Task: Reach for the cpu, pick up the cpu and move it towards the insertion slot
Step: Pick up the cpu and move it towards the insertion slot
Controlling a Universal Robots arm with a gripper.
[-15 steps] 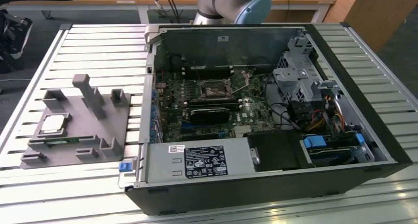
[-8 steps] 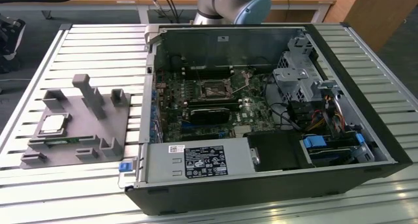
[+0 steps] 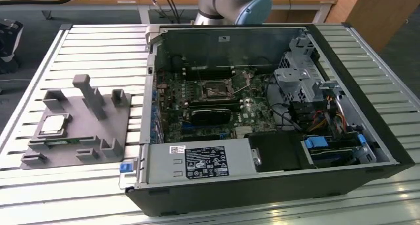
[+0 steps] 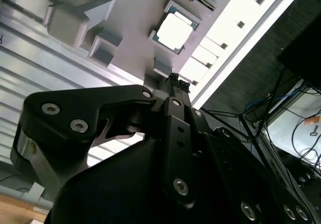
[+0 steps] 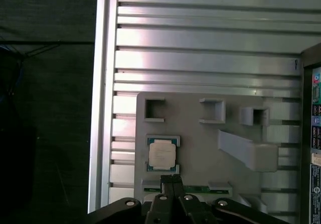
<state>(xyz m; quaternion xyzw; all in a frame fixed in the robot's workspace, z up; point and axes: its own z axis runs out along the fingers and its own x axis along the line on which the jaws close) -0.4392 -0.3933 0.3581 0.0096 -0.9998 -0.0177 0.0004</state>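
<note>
cpu [image 5: 162,154]: one, silvery square, green-rimmed, laid in grey holder [image 5: 200,148]
insertion slot [image 3: 215,91]: one
gripper [image 5: 171,179]: one, pressed together, nothing pinched

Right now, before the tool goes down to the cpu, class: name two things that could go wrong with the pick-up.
1. The tool looks shut; lowered like that onto the cpu, it would likely press on the chip's top rather than grip its edges.
2. The green memory stick lies close beside the cpu in the grey tray, so an offset descent might snag it.
</note>
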